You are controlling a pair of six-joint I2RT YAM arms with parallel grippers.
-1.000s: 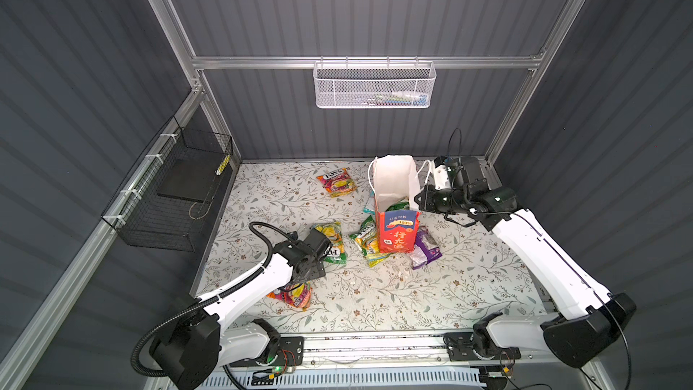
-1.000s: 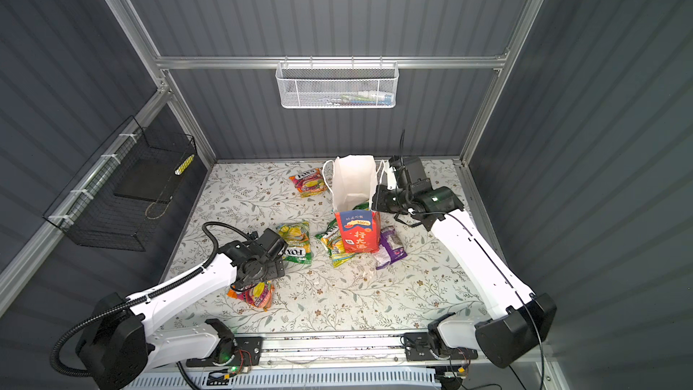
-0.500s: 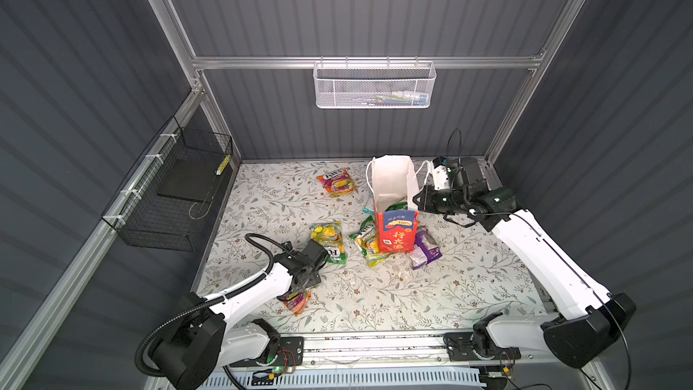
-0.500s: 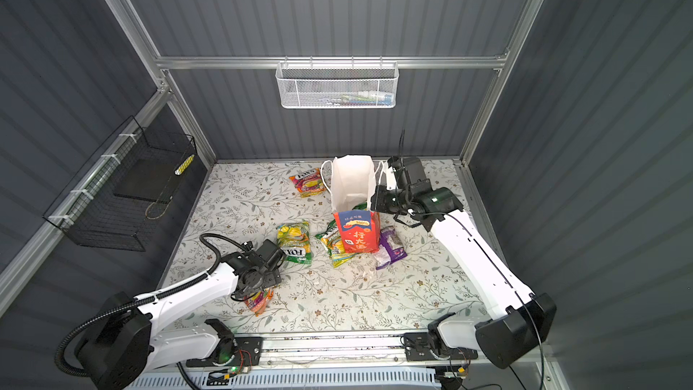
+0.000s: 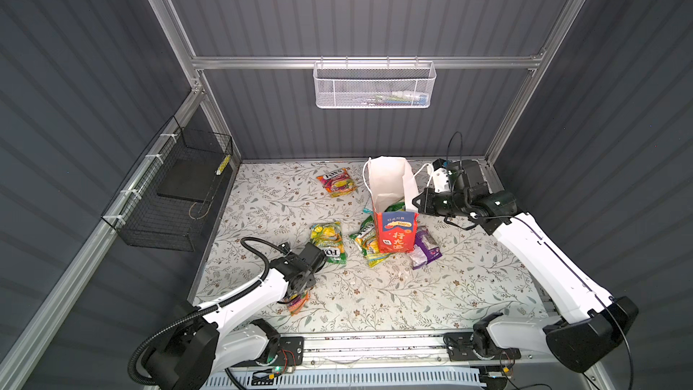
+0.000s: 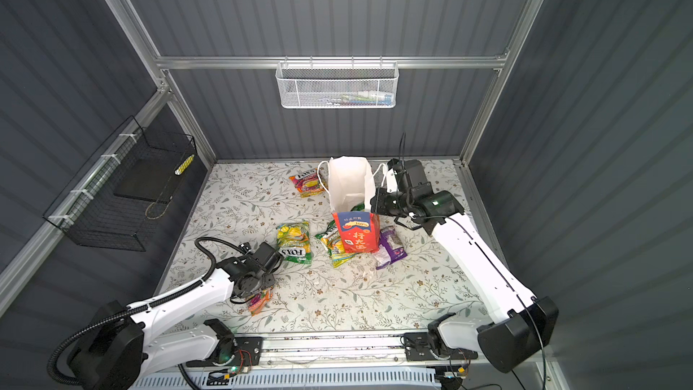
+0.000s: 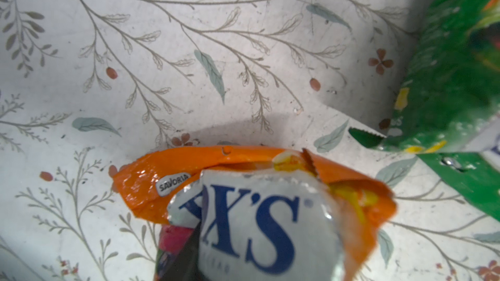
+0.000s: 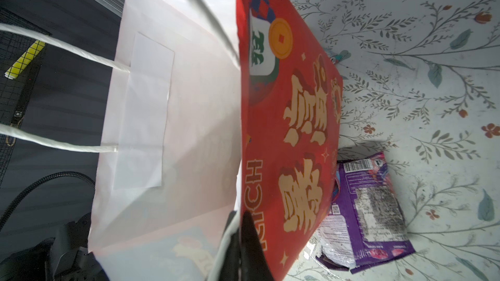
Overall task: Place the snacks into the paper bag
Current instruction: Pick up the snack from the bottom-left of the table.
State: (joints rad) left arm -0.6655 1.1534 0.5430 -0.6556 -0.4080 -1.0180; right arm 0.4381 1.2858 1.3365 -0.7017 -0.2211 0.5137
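Observation:
The red paper bag (image 5: 393, 234) (image 6: 356, 236) stands upright at mid-table, mouth open, white inside, with a green packet (image 5: 395, 206) showing inside. My right gripper (image 5: 418, 202) (image 8: 240, 244) is shut on the bag's right wall near the rim. Near the front left, my left gripper (image 5: 298, 294) (image 6: 258, 294) presses down on an orange-pink FOX'S snack (image 5: 298, 303) (image 7: 257, 212), which buckles up between the jaws. One dark finger (image 7: 184, 260) shows beside it. More snacks lie loose: green-yellow (image 5: 328, 240), green (image 5: 369, 241) against the bag, purple (image 5: 425, 251) (image 8: 370, 212), and orange-pink (image 5: 336, 181) at the back.
A white mesh basket (image 5: 375, 84) hangs on the back wall. A black wire basket (image 5: 176, 189) is fixed to the left wall. The green-yellow packet (image 7: 446, 77) lies close beside my left gripper. Aluminium frame posts edge the floral table.
My left gripper has dropped onto the orange-pink packet and narrowed its jaws on it. The right arm and the bag have not moved.

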